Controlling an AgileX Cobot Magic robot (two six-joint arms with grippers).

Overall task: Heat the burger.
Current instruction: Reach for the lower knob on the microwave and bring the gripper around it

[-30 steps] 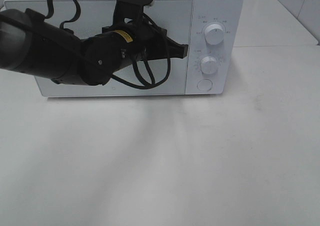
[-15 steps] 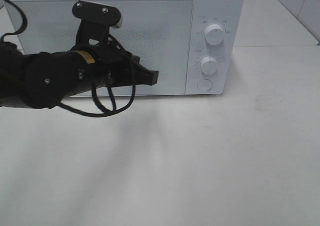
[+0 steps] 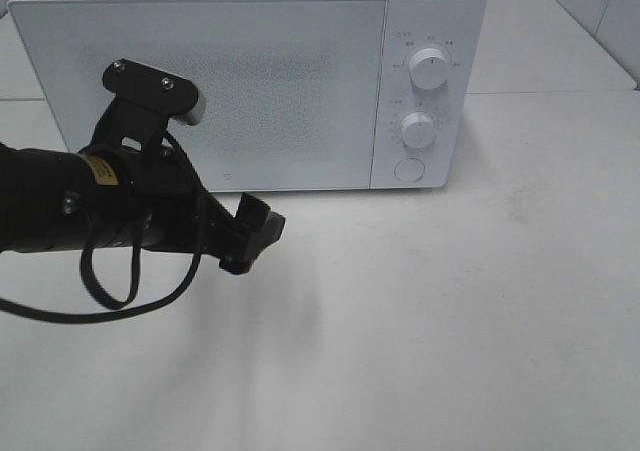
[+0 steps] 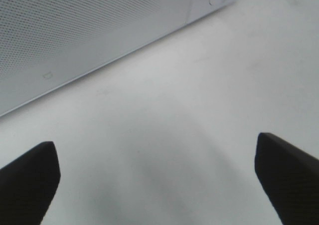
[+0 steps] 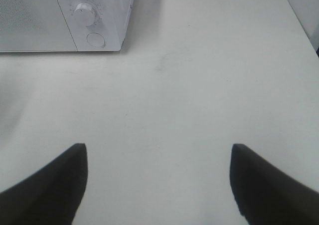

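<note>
At the left edge of the tabletop (image 3: 450, 311) a black arm (image 3: 50, 211) is held low in front of the microwave (image 3: 220, 81), with a loose cable (image 3: 100, 296) hanging in a loop beneath it. The left claw (image 3: 250, 241) is spread wide and nothing is gripped; only bare tabletop is seen between its fingers (image 4: 30, 180). It is held above the tabletop, near the lower front of the microwave and apart from it. The microwave is set along the far edge, and its perforated door (image 3: 260, 91) is shut. Part of the door's lower left is masked by the arm. To the right of the door, two white knobs (image 3: 429, 69) (image 3: 418, 129) are stacked above a round button (image 3: 409, 170). The burger is seen in no view, and whether it lies behind the door cannot be told. The right claw (image 5: 159, 185) is likewise held wide open and empty over bare tabletop, well short of the microwave's knob side.
</note>
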